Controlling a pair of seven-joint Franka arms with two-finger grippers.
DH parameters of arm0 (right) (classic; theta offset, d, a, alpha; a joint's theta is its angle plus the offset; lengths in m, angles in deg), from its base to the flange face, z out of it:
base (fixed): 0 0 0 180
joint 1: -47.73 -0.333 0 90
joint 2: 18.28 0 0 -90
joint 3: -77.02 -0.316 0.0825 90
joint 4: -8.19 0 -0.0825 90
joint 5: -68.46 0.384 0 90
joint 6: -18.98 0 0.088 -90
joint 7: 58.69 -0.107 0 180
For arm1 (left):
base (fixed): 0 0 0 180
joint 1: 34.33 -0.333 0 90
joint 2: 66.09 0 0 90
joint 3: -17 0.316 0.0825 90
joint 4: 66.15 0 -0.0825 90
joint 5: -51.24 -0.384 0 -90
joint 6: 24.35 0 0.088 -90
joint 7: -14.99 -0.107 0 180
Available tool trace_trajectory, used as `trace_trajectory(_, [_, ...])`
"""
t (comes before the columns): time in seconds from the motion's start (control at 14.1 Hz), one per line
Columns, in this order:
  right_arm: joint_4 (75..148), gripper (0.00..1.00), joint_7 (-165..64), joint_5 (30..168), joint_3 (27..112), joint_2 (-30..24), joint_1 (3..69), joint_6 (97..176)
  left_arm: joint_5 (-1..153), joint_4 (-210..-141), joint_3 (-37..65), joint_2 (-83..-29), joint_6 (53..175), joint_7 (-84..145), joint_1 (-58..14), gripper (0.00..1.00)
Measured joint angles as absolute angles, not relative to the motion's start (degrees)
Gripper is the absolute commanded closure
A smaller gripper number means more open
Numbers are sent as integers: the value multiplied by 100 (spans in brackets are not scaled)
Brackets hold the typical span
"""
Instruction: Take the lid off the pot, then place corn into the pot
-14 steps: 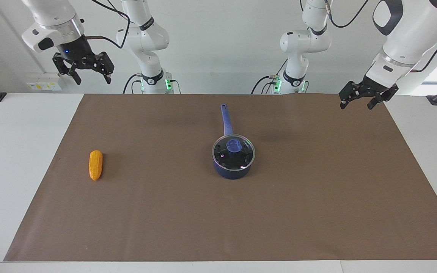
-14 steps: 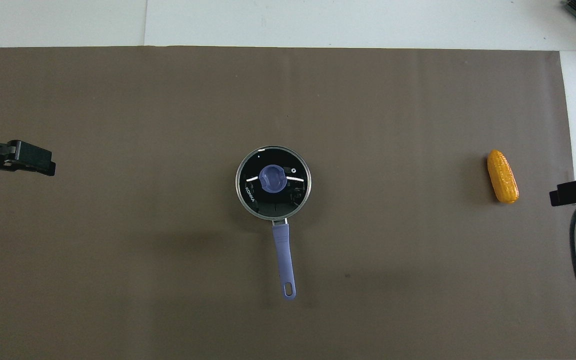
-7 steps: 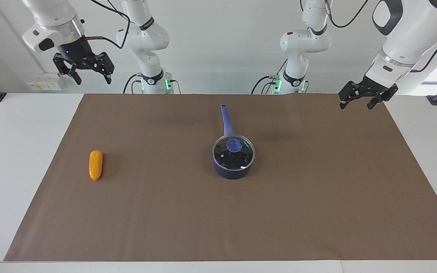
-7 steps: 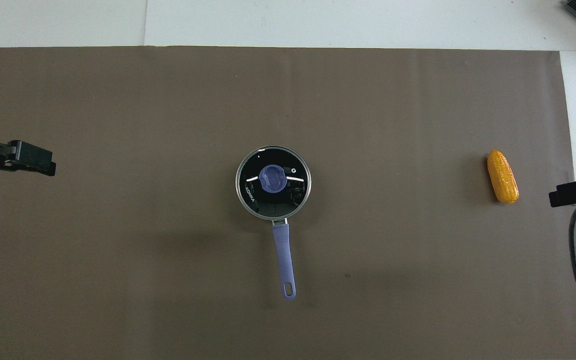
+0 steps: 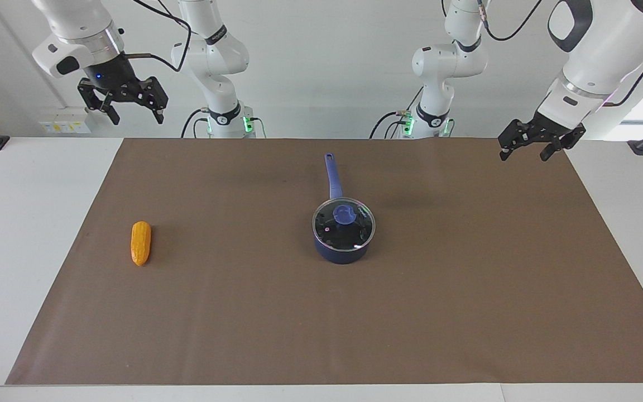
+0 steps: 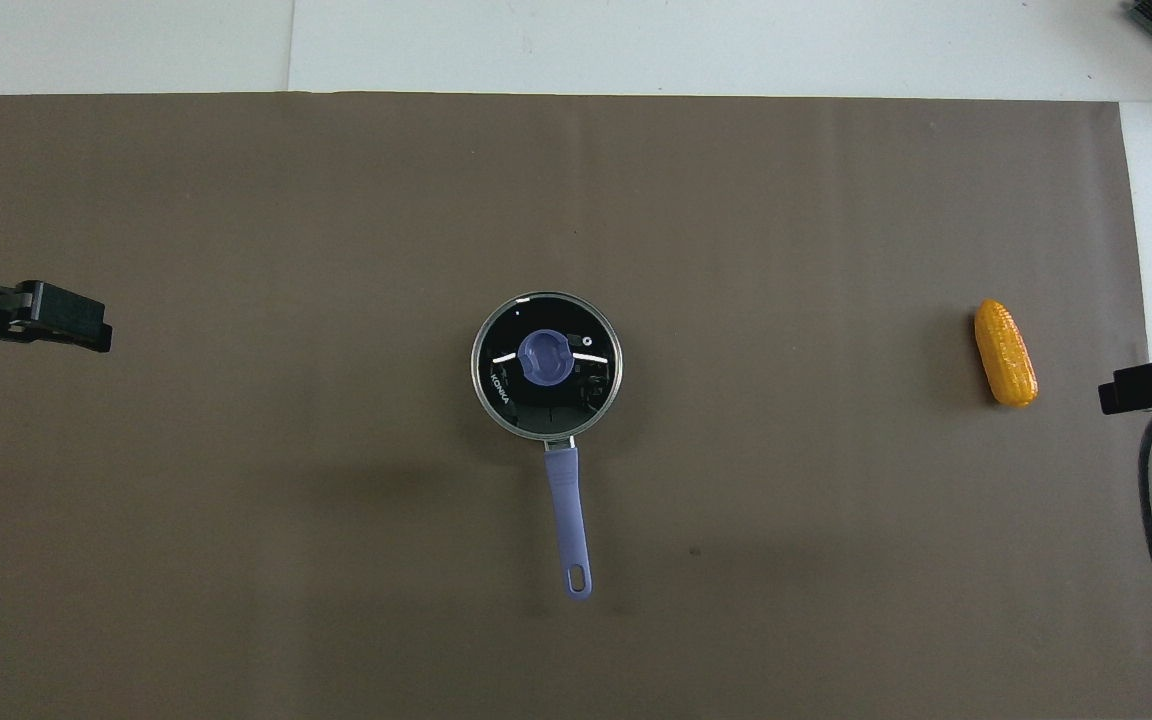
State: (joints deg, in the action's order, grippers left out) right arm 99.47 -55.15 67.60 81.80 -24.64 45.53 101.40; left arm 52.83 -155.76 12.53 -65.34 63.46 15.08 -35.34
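A brown mat point(image 5: 466, 290) covers the table, and mid-mat stands the pot point(image 5: 342, 249), its handle toward the robots and the lid point(image 5: 344, 224) seated on it. The corn point(image 5: 140, 243) lies toward the right arm's end. The left gripper point(image 5: 528, 146) and right gripper point(image 5: 132, 110) hang raised by the middle of the mat's two side edges, fingers spread, holding nothing.

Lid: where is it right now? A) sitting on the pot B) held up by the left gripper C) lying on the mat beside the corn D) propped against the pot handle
A: the lid sits flat on the pot, its blue knob centred, with no gripper near it.
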Motion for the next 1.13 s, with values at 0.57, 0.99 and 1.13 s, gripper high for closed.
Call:
trace_trajectory(0.57, [9951, 0, -5515, 6760, 8180, -2465, 4559, 10140, 5283, -15571, 1370, -6564, 6333, 1509, -3551, 0])
trace_trajectory(0.99, [9959, 0, -5515, 6760, 8180, -2465, 4561, 10140, 5283, -15571, 1287, -6656, 6319, 1505, -3533, 0])
trace_trajectory(1.13, [10011, 0, -5515, 6760, 8189, -2469, 4592, 10140, 5283, -15571, 1237, -6657, 6319, 1501, -3512, 0])
